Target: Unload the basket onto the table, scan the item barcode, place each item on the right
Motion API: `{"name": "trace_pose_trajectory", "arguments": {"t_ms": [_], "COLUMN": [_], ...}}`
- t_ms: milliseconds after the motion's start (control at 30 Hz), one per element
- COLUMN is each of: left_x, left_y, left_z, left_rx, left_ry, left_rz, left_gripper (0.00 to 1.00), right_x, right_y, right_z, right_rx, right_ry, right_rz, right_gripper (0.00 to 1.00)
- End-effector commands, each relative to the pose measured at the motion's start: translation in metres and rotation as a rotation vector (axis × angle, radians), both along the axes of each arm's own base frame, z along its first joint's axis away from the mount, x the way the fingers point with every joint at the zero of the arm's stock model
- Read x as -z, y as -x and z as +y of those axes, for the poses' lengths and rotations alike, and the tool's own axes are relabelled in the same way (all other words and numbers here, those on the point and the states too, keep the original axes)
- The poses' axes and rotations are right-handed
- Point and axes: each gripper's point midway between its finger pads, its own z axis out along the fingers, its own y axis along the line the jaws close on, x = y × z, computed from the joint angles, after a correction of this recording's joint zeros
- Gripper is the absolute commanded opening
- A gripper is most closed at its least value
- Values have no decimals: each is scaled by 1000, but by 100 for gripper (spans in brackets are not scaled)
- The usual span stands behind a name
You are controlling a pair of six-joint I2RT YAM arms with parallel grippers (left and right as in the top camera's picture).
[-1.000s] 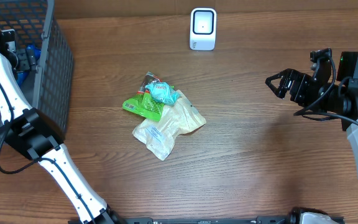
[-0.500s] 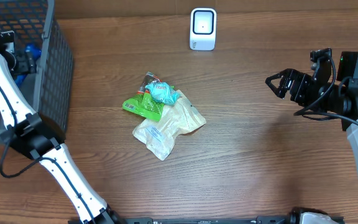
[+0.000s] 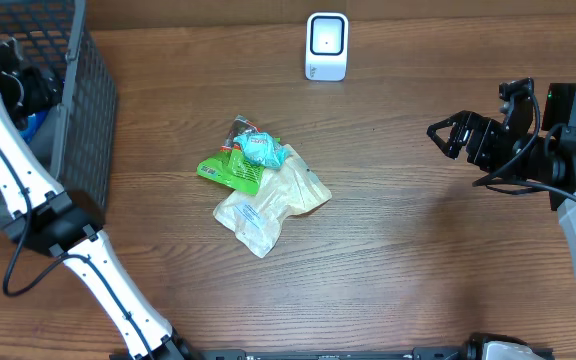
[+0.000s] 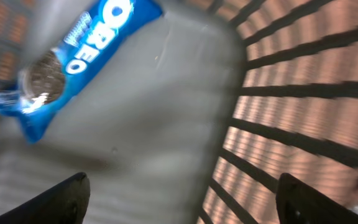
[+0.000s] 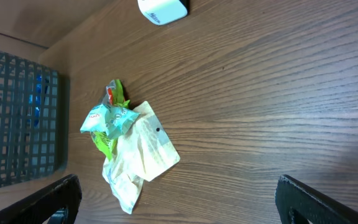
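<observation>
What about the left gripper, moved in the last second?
Yes: in the overhead view, the left gripper has edged up-frame inside the basket, toward its far wall.

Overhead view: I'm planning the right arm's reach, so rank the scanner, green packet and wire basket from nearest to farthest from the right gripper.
1. Scanner, top centre of the view, nearest the right gripper.
2. Green packet, near the centre of the view.
3. Wire basket, far left.

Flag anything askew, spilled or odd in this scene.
Only the packets stand out: they lie crumpled and heaped on one another mid-table. The Oreo pack lies in the basket, the scanner stands upright, and nothing looks spilled.
</observation>
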Motion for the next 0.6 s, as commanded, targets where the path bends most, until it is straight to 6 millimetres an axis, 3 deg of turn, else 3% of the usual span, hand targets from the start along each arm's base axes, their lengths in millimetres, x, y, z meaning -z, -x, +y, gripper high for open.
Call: {"name": "trace_pose_trajectory", "arguments": {"t_ms": [0, 200, 333, 433, 567], "left_x": [-116, -203, -245, -257, -241], "left_y": [21, 49, 77, 108, 170], "left_z": [-37, -88, -120, -148, -170], "left_rx": [28, 81, 81, 111, 79], "left_ry": [-77, -163, -176, -160, -131], "left_rz": [-211, -379, -452, -441, -330], "left_gripper": [88, 93, 96, 100, 100], "right_x": [-12, -12, -11, -11, -10], "right_y": [-4, -3, -3, -3, -2], "right_z": [3, 3, 3, 3, 3], "right_rx": [-15, -16, -15, -16, -34], "right_ry": [1, 1, 1, 1, 15], "right_rz": [-38, -35, -34, -32, -40], "right_gripper": [100, 100, 100, 100, 100]}}
